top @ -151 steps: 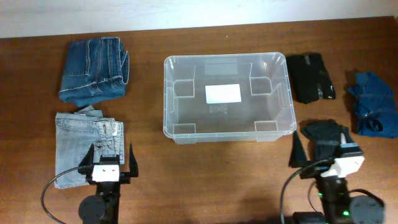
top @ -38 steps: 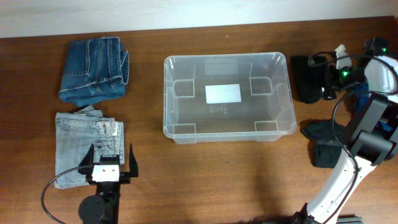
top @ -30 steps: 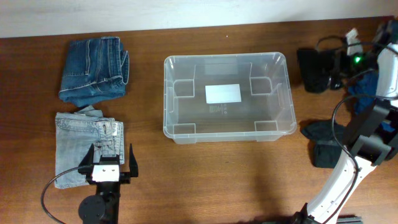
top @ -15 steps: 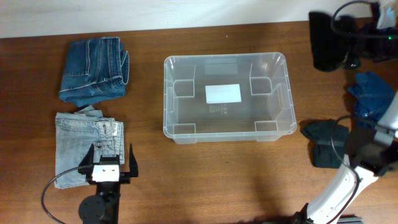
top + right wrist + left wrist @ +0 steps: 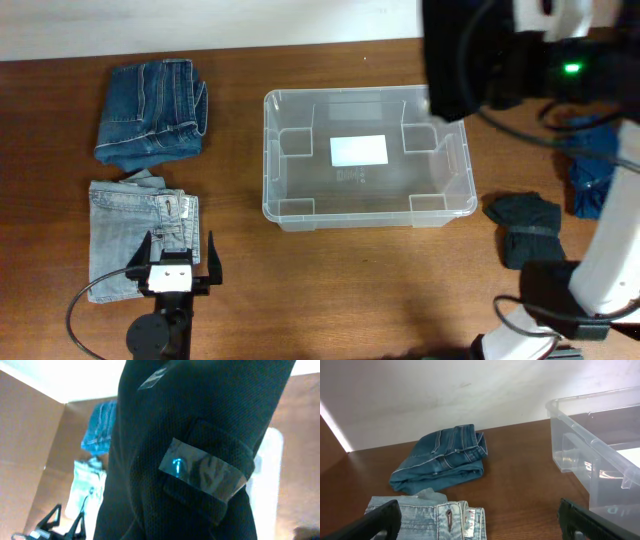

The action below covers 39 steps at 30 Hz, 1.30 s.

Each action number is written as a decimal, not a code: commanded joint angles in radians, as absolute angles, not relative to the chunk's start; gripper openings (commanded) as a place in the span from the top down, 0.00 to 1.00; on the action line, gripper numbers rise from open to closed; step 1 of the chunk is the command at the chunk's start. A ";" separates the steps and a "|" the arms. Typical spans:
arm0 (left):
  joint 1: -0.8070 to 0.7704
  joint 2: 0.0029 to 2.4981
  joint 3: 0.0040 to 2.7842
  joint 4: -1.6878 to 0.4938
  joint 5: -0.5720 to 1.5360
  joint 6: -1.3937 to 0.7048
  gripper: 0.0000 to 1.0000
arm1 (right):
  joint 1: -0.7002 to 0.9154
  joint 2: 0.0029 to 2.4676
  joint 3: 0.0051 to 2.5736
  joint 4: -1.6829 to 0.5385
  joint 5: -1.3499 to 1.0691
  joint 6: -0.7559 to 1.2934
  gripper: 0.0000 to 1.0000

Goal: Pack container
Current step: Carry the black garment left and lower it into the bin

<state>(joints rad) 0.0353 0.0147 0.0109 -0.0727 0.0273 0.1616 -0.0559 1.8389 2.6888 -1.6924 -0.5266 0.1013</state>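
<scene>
We see a reddish-brown bench [image 5: 350,290] with a wood grain, under a white wall [image 5: 200,20]. The container [image 5: 365,222] is colourless and see-through, with a white label [image 5: 358,150] on its bottom. The indigo jeans [image 5: 150,110] carry pale stitching; the faded jeans [image 5: 125,235] are a washed light blue, almost grey. The black garment [image 5: 455,60] has a fine woven texture and a shiny silvery strip [image 5: 205,470]. We also see a mid-blue cloth [image 5: 595,175] and a dark bundle [image 5: 525,225] that is nearly black.

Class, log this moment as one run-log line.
container: empty | right pincer: shut on black garment, over its far-right corner | left pincer: open, holding nothing
</scene>
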 commanded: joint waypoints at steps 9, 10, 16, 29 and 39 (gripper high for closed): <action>0.039 0.005 0.009 -0.080 0.038 0.174 0.01 | 0.296 1.855 2.349 -1.473 -0.297 0.477 0.96; 0.039 0.005 0.009 -0.080 0.038 0.174 0.01 | 0.325 1.855 2.291 -1.417 -0.297 0.510 0.96; 0.039 0.005 0.009 -0.080 0.038 0.174 0.01 | 0.421 1.855 2.036 -1.192 -0.218 0.633 0.96; 0.039 0.005 0.009 -0.080 0.038 0.174 0.01 | 0.498 1.855 1.726 -0.948 -0.175 0.701 0.96; 0.039 0.005 0.009 -0.080 0.038 0.174 0.01 | 0.517 1.855 1.519 -0.684 -0.168 0.685 0.96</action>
<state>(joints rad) 0.0353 0.0147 0.0109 -0.0727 0.0273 0.1616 0.5125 1.8698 1.5620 -0.7216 -0.1837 0.6846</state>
